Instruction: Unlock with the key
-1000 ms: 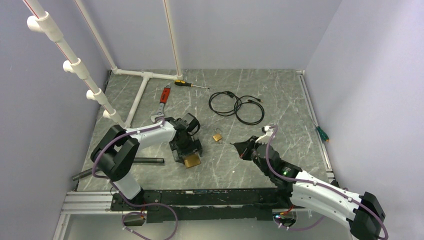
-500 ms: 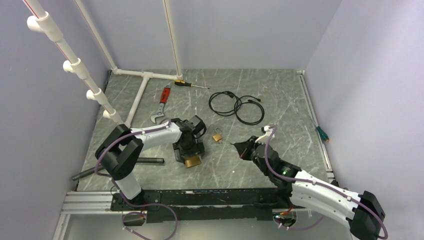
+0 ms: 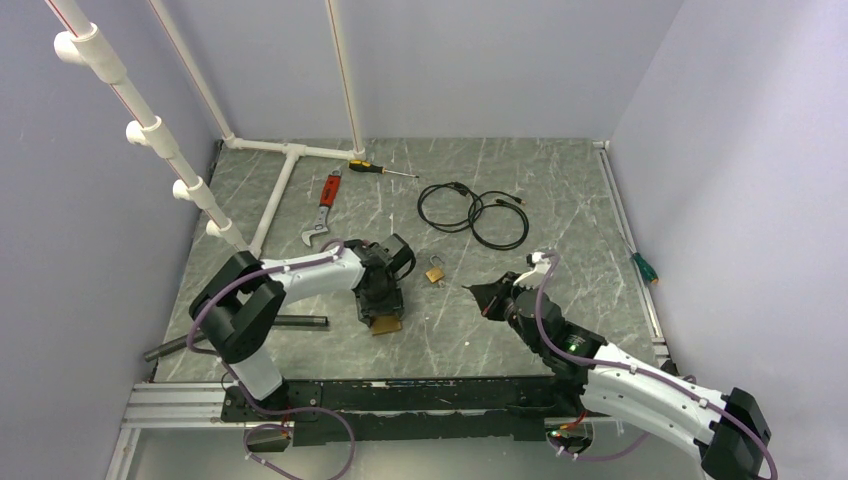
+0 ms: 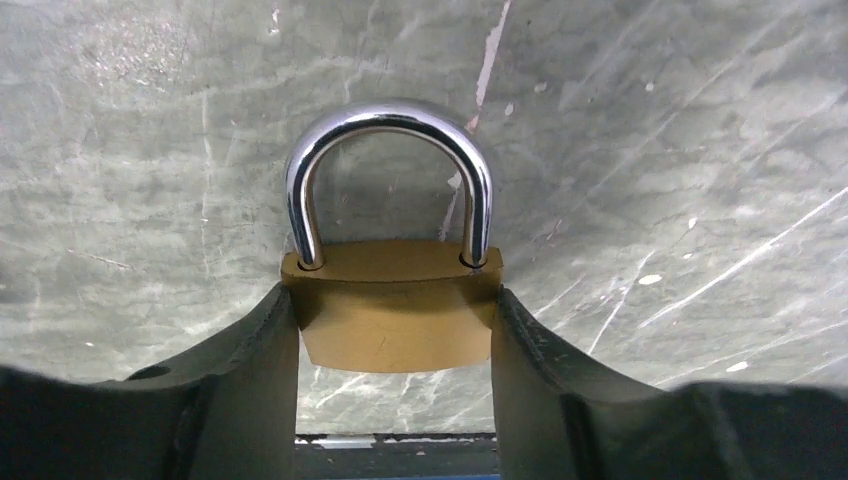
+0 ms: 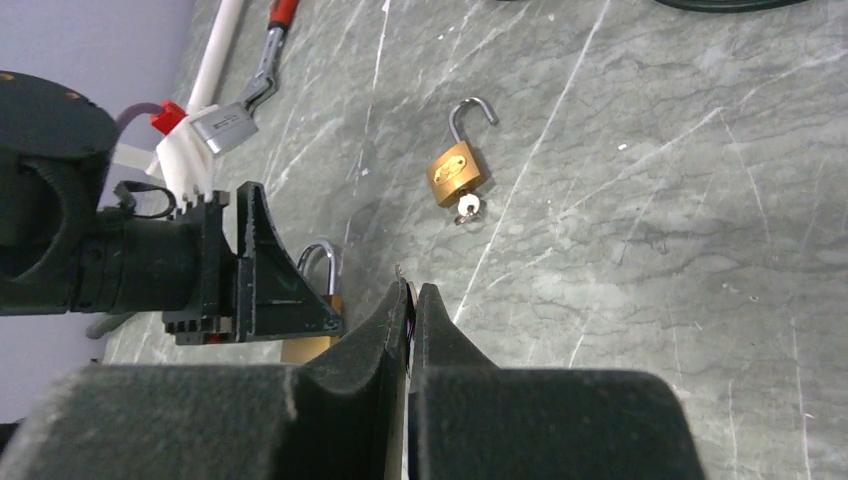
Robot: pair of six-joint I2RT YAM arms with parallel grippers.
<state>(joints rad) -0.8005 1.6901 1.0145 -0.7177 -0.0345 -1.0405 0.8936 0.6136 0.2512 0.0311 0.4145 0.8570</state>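
Left wrist view: left gripper [image 4: 395, 335] clamps the padlock [image 4: 392, 310], shackle [image 4: 388, 112] toward 12 o'clock, steadying it; right gripper [image 5: 410, 300] pinches what looks like the key [image 5: 399, 272].

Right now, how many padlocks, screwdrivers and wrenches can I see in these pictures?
Padlocks: 2, the big padlock shut, the small padlock open
Screwdrivers: 2, the yellow screwdriver and the green screwdriver
Wrenches: 1, the red wrench
Total: 5

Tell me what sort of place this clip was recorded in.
Probably a robot lab test cell: plain lilac walls box in a grey marble-pattern tabletop, with a white plastic pipe frame and a red-handled adjustable wrench lying about.
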